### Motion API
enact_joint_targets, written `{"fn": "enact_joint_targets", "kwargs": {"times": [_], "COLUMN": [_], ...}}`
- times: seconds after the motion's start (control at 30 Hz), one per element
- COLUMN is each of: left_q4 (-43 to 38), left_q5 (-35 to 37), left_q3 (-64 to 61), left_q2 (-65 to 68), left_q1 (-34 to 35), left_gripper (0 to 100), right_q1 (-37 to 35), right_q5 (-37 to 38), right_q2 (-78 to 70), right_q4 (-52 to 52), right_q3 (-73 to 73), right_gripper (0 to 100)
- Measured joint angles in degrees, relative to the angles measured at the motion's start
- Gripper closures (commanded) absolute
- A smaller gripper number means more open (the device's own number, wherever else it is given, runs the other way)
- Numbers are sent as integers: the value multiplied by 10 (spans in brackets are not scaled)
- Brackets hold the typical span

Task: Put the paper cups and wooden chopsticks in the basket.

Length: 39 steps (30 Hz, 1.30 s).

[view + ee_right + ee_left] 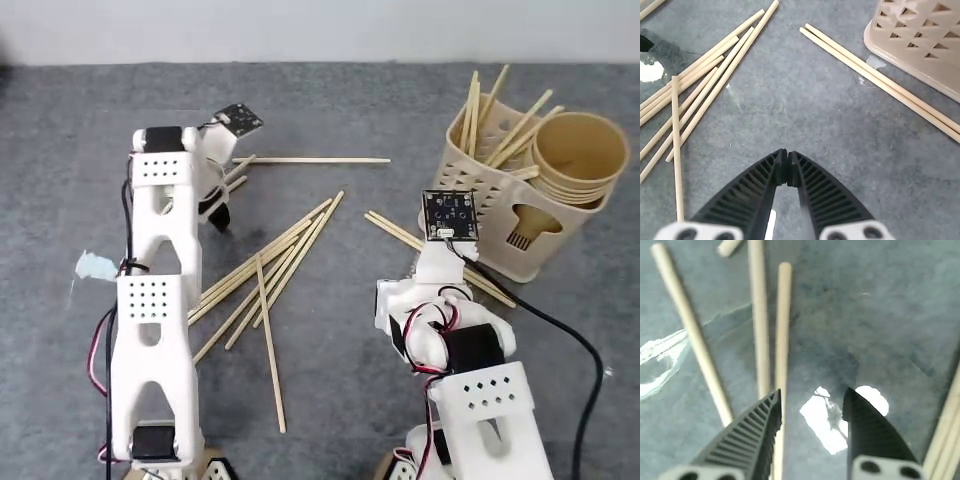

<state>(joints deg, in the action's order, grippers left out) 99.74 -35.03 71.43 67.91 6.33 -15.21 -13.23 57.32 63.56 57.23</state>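
Several wooden chopsticks point(270, 270) lie fanned out on the grey mat between the arms. One chopstick point(312, 160) lies alone farther back, and a pair point(880, 80) lies next to the beige basket point(500, 235). The basket stands at the right and holds stacked paper cups point(580, 155) and several upright chopsticks point(500, 125). My left gripper point(812, 395) is open, low over the mat. A chopstick point(782, 315) runs under one finger and nothing is between the fingers. My right gripper point(786, 155) is shut and empty, above bare mat between the pile and the pair.
A scrap of pale tape point(97, 266) lies left of the left arm. A black cable point(570, 340) runs from the right arm across the mat at the right. Open mat lies behind the basket and along the far edge.
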Motion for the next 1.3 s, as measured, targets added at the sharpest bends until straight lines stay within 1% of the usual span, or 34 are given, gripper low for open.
{"fn": "enact_joint_targets", "kwargs": {"times": [0.17,0.37,0.5,0.63,0.77,0.9,1.07,1.17,1.3], "left_q4": [0,-31,-36,-38,-39,-39,-12,-4,-3], "left_q5": [-2,0,0,0,-18,-33,-98,-121,-129], "left_q3": [0,0,0,-1,0,5,10,10,9], "left_q2": [-13,-13,-13,-13,11,28,34,35,40], "left_q1": [12,42,60,65,65,66,59,59,60], "left_gripper": [804,803,769,769,771,829,908,965,986], "right_q1": [0,0,0,0,0,0,0,0,0], "right_q5": [0,0,0,0,0,0,0,0,0], "right_q2": [0,0,0,0,0,0,0,0,0], "right_q4": [0,0,0,0,0,0,0,0,0], "right_q3": [0,0,0,0,0,0,0,0,0], "right_gripper": [990,990,990,990,990,990,990,990,990]}}
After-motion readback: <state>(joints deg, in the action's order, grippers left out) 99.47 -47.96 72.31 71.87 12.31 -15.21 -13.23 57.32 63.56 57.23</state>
